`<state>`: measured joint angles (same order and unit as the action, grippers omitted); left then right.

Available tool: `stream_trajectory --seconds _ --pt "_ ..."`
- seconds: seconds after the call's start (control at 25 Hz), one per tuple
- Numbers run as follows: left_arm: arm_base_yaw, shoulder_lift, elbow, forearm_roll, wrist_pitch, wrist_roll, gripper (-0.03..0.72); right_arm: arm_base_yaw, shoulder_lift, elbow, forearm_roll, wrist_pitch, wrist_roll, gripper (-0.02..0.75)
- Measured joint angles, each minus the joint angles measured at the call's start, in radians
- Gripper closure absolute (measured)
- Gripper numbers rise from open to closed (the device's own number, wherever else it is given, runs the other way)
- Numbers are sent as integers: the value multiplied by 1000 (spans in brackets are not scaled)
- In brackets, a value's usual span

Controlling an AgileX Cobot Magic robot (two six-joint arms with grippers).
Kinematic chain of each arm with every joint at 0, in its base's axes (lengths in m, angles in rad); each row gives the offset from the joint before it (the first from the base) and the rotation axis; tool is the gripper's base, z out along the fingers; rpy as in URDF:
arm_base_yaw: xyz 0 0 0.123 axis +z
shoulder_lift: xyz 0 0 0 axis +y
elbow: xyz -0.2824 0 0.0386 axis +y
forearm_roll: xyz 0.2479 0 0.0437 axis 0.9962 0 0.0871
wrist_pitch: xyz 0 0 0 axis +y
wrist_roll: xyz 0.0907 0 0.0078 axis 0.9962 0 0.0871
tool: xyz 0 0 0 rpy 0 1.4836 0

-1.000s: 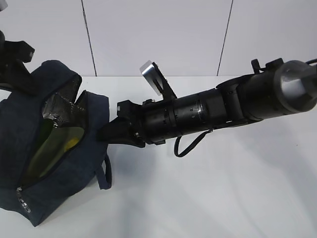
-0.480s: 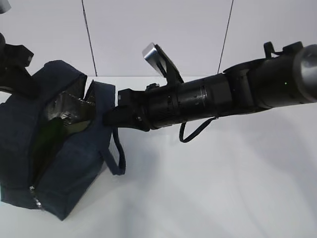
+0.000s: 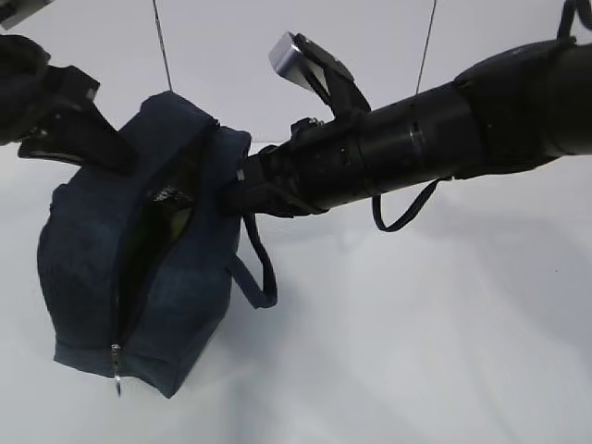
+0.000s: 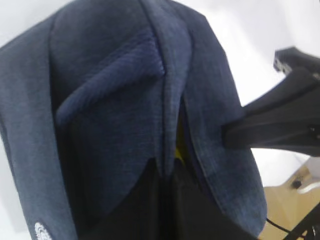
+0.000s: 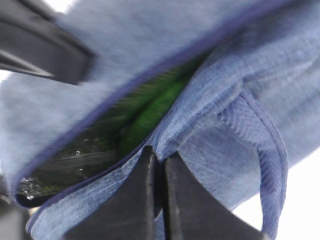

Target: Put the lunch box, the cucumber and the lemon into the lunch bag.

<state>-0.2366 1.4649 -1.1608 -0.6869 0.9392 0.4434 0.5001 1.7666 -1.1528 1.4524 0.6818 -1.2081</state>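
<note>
The navy lunch bag hangs tilted, held up at its top by both grippers, its zipper open and the metal pull dangling at the low end. My left gripper is shut on the bag's left rim. My right gripper is shut on the right rim. In the right wrist view the green cucumber shows through the slit. A yellow sliver, likely the lemon, shows in the left wrist view. The lunch box is hidden inside.
A strap handle hangs loose from the bag's right side. The white table lies below, with a white wall behind. The right arm spans the upper right of the exterior view.
Both grippers have risen and drawn the bag up off the table. The bag's mouth has narrowed to a slit, hiding most of the contents from the exterior view.
</note>
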Motion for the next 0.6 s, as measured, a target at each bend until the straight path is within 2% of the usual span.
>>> stream_trajectory --seconds 0.2,0.36,0.48,0.6 --pt "-112 0 8 -4 -87 11 695 0 -72 0 -210 -20 131 729" --pt "-164 -26 96 -45 -228 47 695 -10 -123 6 -349 -45 223 729" --pt "-184 -66 192 -147 -333 151 695 -42 -155 28 -376 -45 249 729" --pt "-196 -87 277 -335 -397 329 695 -74 -176 67 -384 -45 254 729"
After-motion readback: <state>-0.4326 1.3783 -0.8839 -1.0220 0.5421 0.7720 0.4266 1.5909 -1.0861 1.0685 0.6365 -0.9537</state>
